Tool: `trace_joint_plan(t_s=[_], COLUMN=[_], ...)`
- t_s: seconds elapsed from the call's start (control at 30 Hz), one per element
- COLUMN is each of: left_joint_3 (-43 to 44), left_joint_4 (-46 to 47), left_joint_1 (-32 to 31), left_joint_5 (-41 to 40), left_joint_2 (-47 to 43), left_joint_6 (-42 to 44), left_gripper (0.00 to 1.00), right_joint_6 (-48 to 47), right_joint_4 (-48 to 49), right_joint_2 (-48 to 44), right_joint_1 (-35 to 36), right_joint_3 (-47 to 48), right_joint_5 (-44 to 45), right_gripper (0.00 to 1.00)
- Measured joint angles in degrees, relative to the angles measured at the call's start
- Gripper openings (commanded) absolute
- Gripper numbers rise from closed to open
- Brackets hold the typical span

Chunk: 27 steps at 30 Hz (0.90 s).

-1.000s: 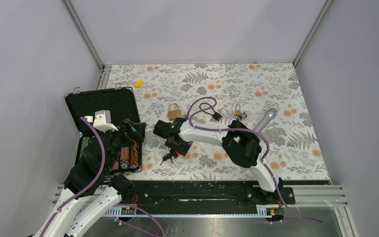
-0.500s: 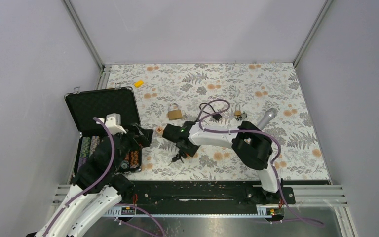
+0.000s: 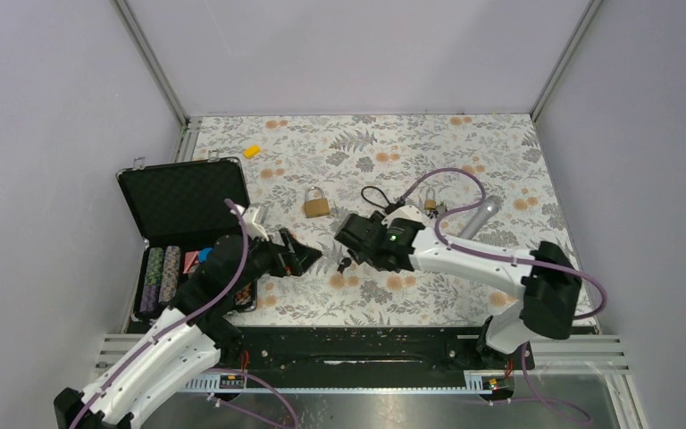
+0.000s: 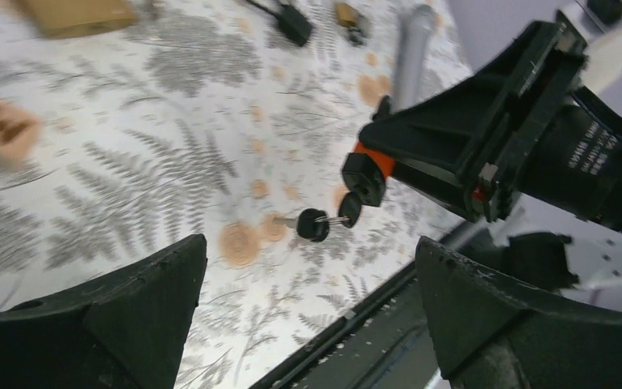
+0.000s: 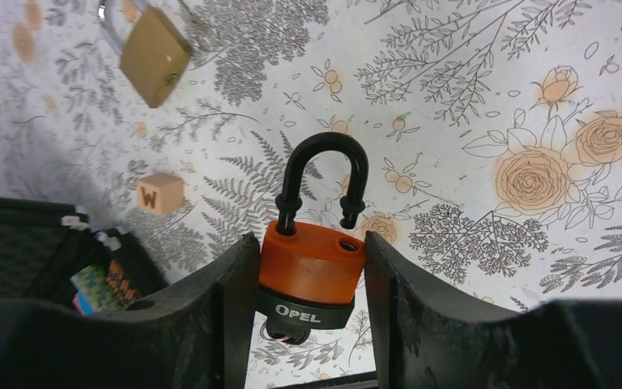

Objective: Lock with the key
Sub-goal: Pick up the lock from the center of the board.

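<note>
An orange-and-black padlock [image 5: 312,259] marked OPEL has its black shackle [image 5: 324,174] sprung open. My right gripper [image 5: 308,279] is shut on its body and holds it above the table, as the top view [image 3: 347,243] also shows. Black-headed keys [image 4: 313,224] dangle on a ring below it; one key head [image 5: 291,331] sits at its underside. The brass lock [image 3: 316,205] with a silver shackle lies untouched on the table beyond, also in the right wrist view [image 5: 154,53]. My left gripper [image 3: 308,255] is open and empty, just left of the held padlock [image 4: 364,174].
An open black case [image 3: 183,201] with poker chips lies at the left. A wooden W cube [image 5: 160,194], a grey cylinder [image 3: 480,217], a second small brass padlock [image 3: 431,206], a black cable loop [image 3: 377,198] and a yellow piece [image 3: 251,151] lie on the floral cloth.
My right gripper closed on the orange-and-black padlock near the front edge, lifted it and carried it right. My left gripper, still open, reached right from the case toward it.
</note>
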Motion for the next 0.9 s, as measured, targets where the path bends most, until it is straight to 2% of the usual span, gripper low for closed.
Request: trace_joint_plan(t_s=[0.17,0.5,0.9], left_joint_3=[-0.15,-0.52,1.44], left_joint_4=[10.8,29.42,32.79], left_joint_1=[-0.13,-0.48,-1.77], left_joint_5=[10.43,21.18,22.18], left_joint_2=[8.41,21.81,25.79], left_joint_6=[0.04,-3.89,-2.93], left_gripper=[0.99,0.99,0.95], right_joint_6=[-3.69,-9.68,-12.35], right_joint_4=[2.69,8.83,13.99], right_joint_2=[-6.12,-16.5,-17.75], right_joint_1=[-0.15,-0.33,-1.27], right_joint_3=[-2.45,-7.04,-8.83], right_joint_5=[0.39,1.25,-3.41], right_gripper=[0.43,0.45,0.46])
